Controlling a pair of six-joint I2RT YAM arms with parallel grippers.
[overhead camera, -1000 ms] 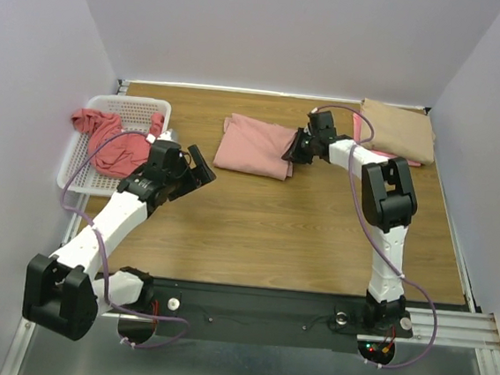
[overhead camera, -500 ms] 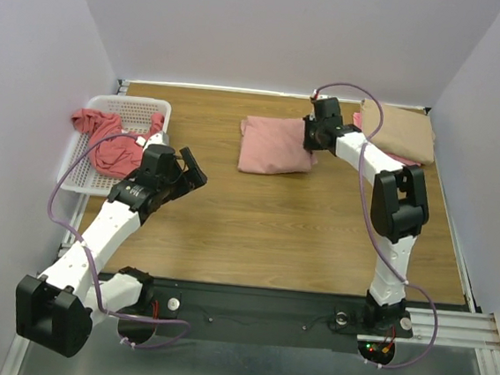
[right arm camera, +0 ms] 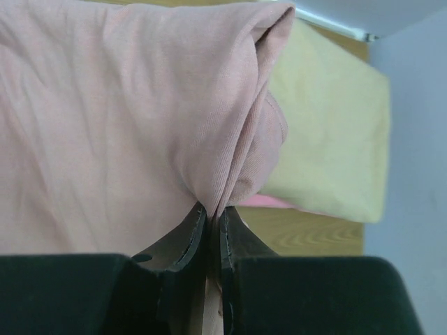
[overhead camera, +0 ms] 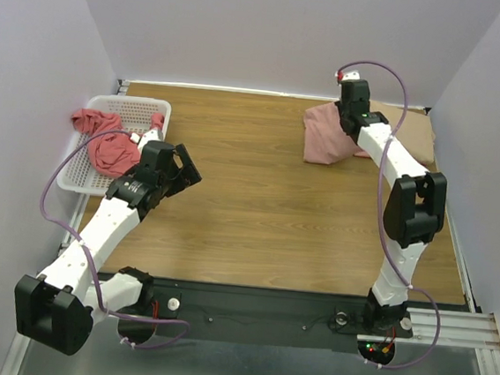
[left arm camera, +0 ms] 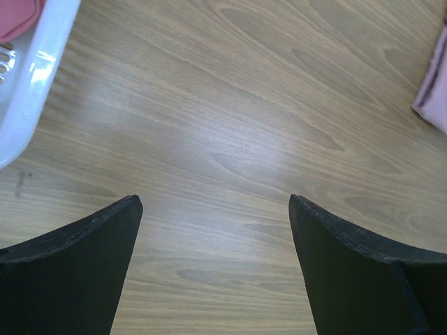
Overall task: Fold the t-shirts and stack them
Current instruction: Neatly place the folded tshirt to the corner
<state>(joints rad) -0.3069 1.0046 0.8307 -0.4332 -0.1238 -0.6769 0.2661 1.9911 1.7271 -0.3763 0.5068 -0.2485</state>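
My right gripper [overhead camera: 352, 119] is shut on the folded dusty-pink t-shirt [overhead camera: 326, 133] and holds it lifted at the back right; the wrist view shows its cloth [right arm camera: 126, 118] pinched between the jaws. Behind it lies the folded tan t-shirt [overhead camera: 410, 132], also in the right wrist view [right arm camera: 328, 139], with a strip of bright pink t-shirt [right arm camera: 269, 201] under it. A coral-red t-shirt [overhead camera: 104, 142] lies crumpled in the white mesh basket [overhead camera: 134, 105]. My left gripper [overhead camera: 185, 168] is open and empty over bare wood, right of the basket.
The basket's white rim [left arm camera: 28, 84] shows at the left wrist view's top left. Grey walls close in the table at the back and on both sides.
My right gripper has carried the dusty-pink t-shirt from the table's back middle to the right, up to the tan t-shirt. My left arm has drawn back slightly.
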